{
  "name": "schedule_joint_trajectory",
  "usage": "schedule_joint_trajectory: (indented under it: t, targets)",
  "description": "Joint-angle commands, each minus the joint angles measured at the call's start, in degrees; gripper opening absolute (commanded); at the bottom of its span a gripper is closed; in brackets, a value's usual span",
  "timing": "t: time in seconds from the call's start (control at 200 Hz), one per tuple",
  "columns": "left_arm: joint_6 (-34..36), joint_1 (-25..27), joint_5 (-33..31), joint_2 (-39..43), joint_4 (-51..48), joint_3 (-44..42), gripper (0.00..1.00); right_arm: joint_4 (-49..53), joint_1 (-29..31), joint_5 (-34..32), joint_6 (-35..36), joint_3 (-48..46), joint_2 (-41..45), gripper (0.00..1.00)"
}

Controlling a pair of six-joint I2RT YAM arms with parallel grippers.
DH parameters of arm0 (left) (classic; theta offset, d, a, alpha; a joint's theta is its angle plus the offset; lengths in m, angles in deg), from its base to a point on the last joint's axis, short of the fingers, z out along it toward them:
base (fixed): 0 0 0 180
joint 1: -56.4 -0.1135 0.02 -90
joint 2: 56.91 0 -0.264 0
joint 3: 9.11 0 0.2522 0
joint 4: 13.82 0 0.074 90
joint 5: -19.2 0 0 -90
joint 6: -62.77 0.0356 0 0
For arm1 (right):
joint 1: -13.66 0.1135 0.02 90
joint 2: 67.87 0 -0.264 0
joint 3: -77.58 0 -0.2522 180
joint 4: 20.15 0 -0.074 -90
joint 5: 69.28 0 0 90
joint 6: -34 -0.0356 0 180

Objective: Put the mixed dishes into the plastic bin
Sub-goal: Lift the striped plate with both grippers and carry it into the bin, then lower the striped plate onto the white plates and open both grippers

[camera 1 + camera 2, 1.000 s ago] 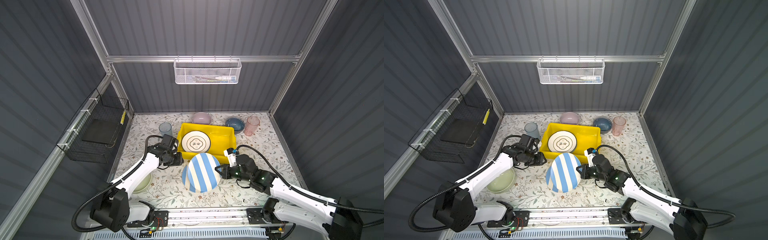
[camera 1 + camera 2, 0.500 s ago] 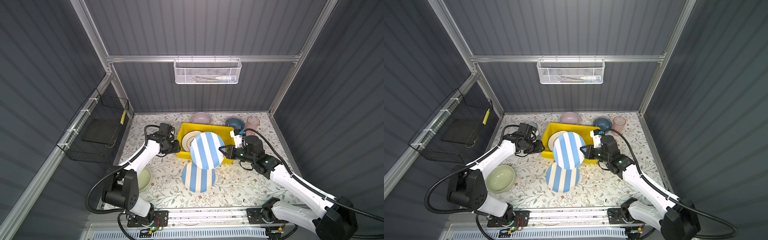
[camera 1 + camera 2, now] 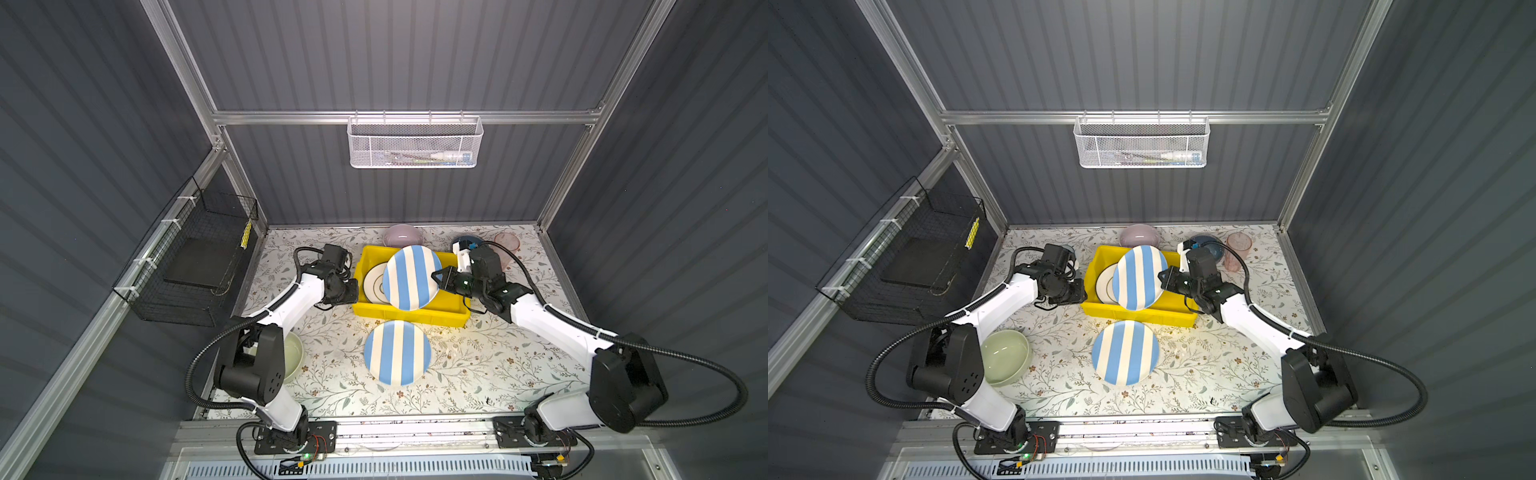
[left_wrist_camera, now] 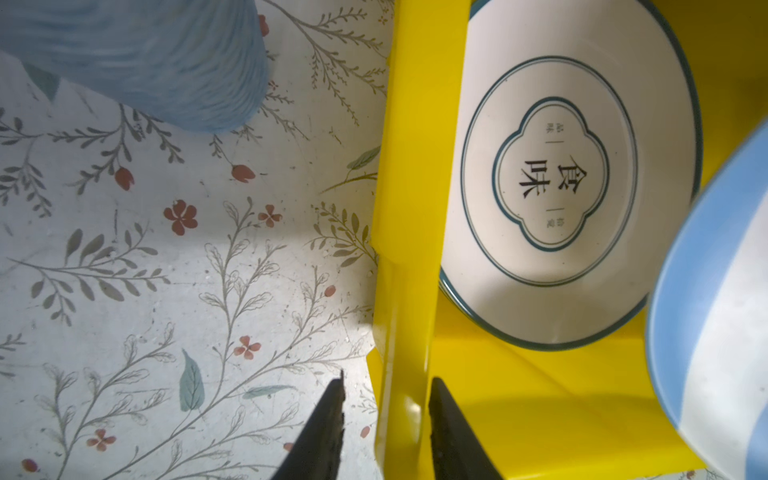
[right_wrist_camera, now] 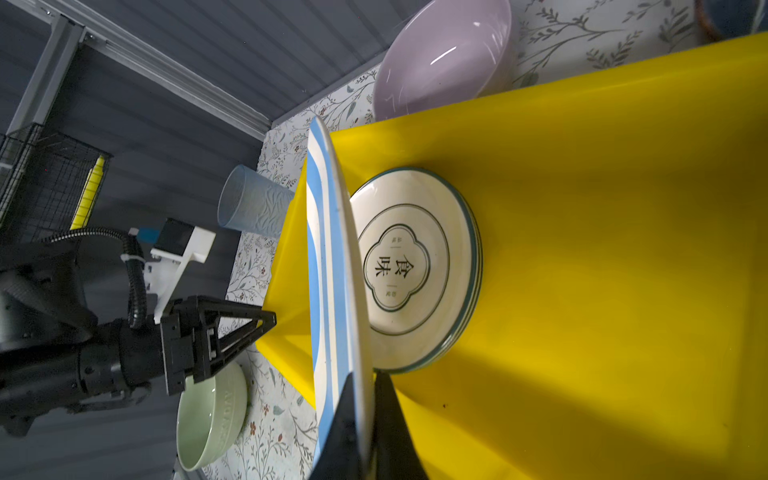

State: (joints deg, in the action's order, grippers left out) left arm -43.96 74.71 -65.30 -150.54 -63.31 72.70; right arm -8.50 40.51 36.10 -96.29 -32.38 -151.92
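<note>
One striped plate (image 3: 411, 277) rim within right claw (image 5: 366, 376), over bin (image 3: 415, 318).

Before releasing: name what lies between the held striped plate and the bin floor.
The lettered plate, in the yellow bin, partly under the held striped plate; right wrist view shows it.

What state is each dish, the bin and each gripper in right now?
held striped plate: tilted, lifted over the yellow bin
right gripper: shut on the held striped plate's rim
second striped plate: flat on the table, outside
lettered plate: flat inside the yellow bin
left gripper: open, jaws astride the yellow bin's wall
lilac bowl: upright, empty, outside
pale green bowl: upright, empty, outside
blue tumbler: standing outside
pink tumbler: standing outside
</note>
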Motion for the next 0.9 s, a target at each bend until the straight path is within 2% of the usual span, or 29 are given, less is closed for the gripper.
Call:
schedule_joint_trajectory:
  t: [0.0,0.27,0.29,0.365,0.75,0.896]
  targets:
    - [1.2,-0.3,0.0,-1.4,-0.2,1.8,0.35,-2.7,-0.4,-0.7,-1.5,4.1,-3.7,0.0]
    - [0.9,-0.4,0.4,-2.0,0.0,2.2,0.33,-4.9,-0.2,3.3,-4.3,9.2,-13.4,0.0]
    - [0.8,-0.4,0.4,-2.0,0.2,2.0,0.33,-5.0,-0.2,5.6,-4.5,9.5,-14.0,0.0]
    - [0.8,-0.4,0.6,-2.2,0.4,1.9,0.33,-5.3,-0.1,7.0,-5.0,10.0,-16.1,0.0]
    - [0.7,-0.4,1.5,-2.7,1.6,1.4,0.33,-6.8,0.1,11.0,-7.8,10.9,-21.7,0.0]
    - [0.9,-0.4,1.5,-2.6,1.4,1.6,0.32,-3.1,0.4,10.9,-6.5,12.8,-23.6,0.07]
